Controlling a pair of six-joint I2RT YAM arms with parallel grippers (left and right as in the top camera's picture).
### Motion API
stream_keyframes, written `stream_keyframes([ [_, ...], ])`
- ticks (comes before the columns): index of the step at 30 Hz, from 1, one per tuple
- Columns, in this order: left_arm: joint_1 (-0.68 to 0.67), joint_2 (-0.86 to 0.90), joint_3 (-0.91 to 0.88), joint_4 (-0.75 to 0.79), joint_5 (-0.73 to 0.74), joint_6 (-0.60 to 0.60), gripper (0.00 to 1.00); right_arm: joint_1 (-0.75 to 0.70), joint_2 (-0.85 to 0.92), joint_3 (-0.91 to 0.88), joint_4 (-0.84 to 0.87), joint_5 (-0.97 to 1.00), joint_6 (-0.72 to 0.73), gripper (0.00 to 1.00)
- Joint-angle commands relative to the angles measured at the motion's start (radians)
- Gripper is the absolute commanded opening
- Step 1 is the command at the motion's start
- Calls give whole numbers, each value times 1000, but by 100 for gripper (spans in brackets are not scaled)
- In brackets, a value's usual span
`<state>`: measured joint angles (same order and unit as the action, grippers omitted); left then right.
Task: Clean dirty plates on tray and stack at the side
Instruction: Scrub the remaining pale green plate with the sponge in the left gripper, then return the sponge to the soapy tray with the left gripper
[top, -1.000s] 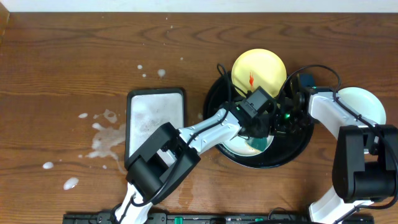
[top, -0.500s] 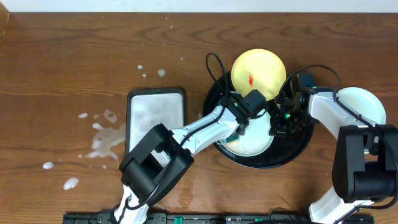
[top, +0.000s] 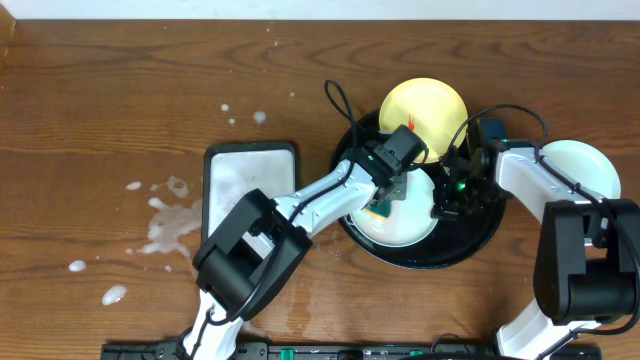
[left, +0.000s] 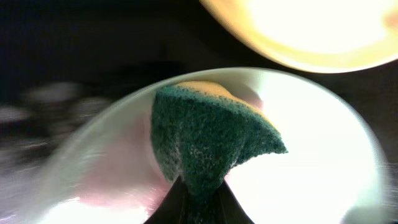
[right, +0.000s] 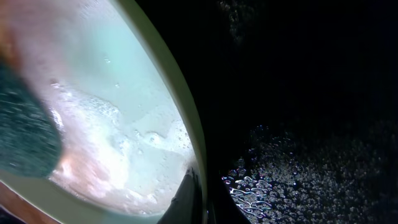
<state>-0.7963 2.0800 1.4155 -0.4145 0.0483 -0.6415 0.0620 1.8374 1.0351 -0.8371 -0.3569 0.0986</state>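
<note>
One pale plate (top: 585, 155) lies on the worktop right of the tray (top: 470, 245), apparently finished; the yellow plate (top: 423, 105) at the tray's upper rim shows its red smear. Mid-tray, the sudsy mint plate (top: 410, 225) lies under the sponge (left: 211, 140) clenched in the left jaws; the right jaws pinch its right rim.

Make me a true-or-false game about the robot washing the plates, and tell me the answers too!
1. The left gripper holds a green sponge. True.
2. The sponge is rubbing the yellow plate. False: it is on the pale plate in the tray.
3. The right gripper pinches the pale plate's rim. True.
4. All three plates are in the tray. False: a third plate sits on the table, right of the tray.
</note>
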Motion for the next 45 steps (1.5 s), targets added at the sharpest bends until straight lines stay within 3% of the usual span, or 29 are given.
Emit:
stream_keyframes([
  [1,-38,133,-11,76,378,-116,8,-8,27,-12,-6,116,-18,1],
  [5,-59,160,-11,67,443,-96,8,-8,27,-12,-12,116,-18,1],
  [16,-82,127,-11,-72,394,64,7,-8,27,-12,-12,116,-18,1],
  [26,-40,98,-11,-348,-137,32,7,-8,27,-12,-12,116,-18,1],
  [34,57,45,-7,-413,-462,-2,8,-8,27,-12,-11,116,-23,1],
  [45,57,-280,34,-447,-253,5,8,-8,21,-12,8,117,-29,1],
])
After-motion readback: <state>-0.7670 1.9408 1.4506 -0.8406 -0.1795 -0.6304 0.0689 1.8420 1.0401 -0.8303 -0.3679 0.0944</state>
